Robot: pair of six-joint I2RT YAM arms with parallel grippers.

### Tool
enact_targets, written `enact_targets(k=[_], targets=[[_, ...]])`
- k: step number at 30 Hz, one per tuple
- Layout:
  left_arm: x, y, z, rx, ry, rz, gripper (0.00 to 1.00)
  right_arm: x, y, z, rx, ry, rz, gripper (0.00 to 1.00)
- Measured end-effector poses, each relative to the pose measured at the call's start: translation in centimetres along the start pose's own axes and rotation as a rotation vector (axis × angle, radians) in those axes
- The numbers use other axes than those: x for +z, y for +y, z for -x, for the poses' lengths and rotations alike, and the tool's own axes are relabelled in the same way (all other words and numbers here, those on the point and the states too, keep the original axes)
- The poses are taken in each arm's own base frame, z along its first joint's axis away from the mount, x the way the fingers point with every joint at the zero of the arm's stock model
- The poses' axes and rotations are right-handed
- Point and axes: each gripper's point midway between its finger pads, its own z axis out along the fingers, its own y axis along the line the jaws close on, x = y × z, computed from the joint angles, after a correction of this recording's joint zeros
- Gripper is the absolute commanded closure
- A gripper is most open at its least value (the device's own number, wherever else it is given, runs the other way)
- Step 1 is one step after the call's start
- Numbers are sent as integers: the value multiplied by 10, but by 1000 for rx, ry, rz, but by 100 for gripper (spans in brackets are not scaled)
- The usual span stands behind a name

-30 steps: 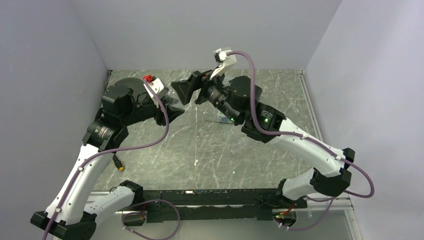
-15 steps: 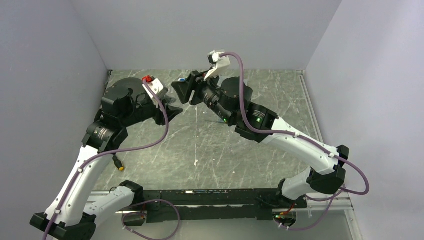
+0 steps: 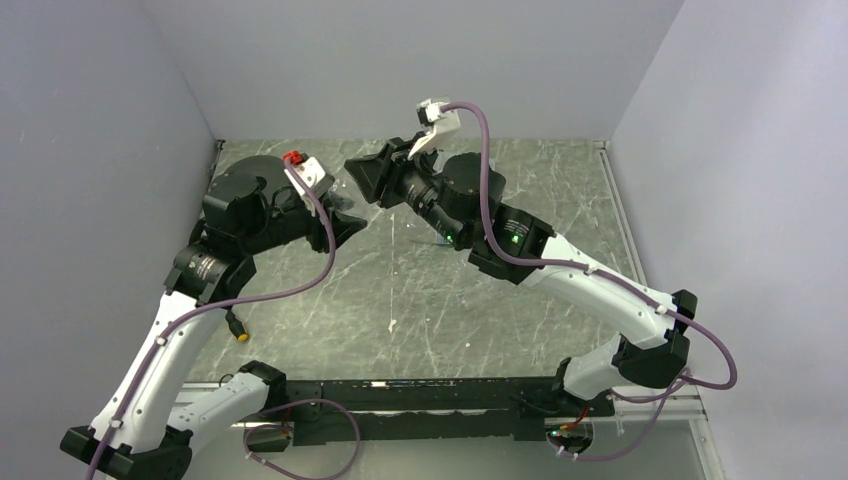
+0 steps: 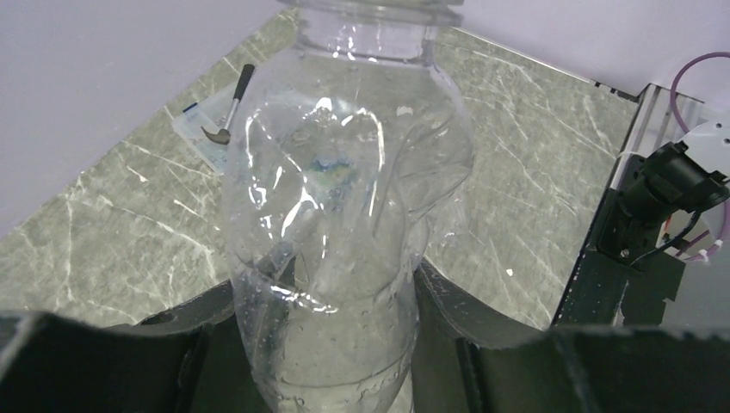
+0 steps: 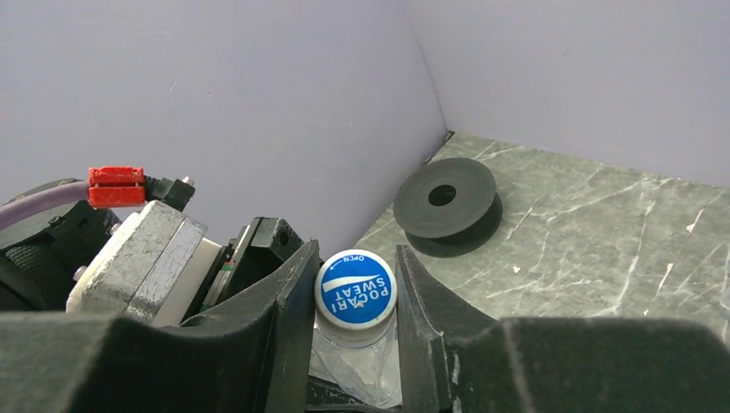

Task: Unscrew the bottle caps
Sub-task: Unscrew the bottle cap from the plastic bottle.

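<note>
Grey marbled worktop (image 3: pixel 420 300) within plain walls: left end effector (image 4: pixel 331 344) grips a crumpled clear bottle (image 4: pixel 344 189) above it, right end effector (image 5: pixel 355 267) is closed on its blue cap (image 5: pixel 355 289), which appears seated, so unscrewing is judged barely begun, with no loose cap visible.

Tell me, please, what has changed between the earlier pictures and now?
The right gripper eased slightly to the left in the overhead view, and its jaws, open a second ago, have shut on the blue-topped cap. The left gripper stayed where it was, clamped on the clear bottle.
</note>
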Motion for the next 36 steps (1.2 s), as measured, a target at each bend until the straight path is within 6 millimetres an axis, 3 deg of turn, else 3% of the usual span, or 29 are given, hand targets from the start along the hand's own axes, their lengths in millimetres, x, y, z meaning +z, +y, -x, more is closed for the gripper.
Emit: enact_targets(k=[4,8,14,18,19,23,24,30,36], targets=[[0,-7,1,-30,-4,-37,62,1,-2,2,-2,2,14,100],[-2,-28,7,-95,-27,-152,65,-9,6,8,-8,40,178,100],[-16,-79,30,-230,-69,-449,65,-45,44,22,-56,99,611,100],[-29,-101,35,-250,-65,-588,65,-65,63,24,-92,104,779,100],[-31,-105,35,-250,-62,-609,65,-69,65,24,-99,104,804,90],[-33,-108,33,-241,-55,-630,65,-72,63,23,-114,93,794,11],[-32,-107,31,-229,-56,-623,65,-70,59,23,-109,88,758,2],[-17,-82,21,-133,-64,-456,67,-51,21,41,-69,-22,424,0],[-6,-51,12,-70,-51,-278,68,-38,31,39,-40,-40,225,4]])
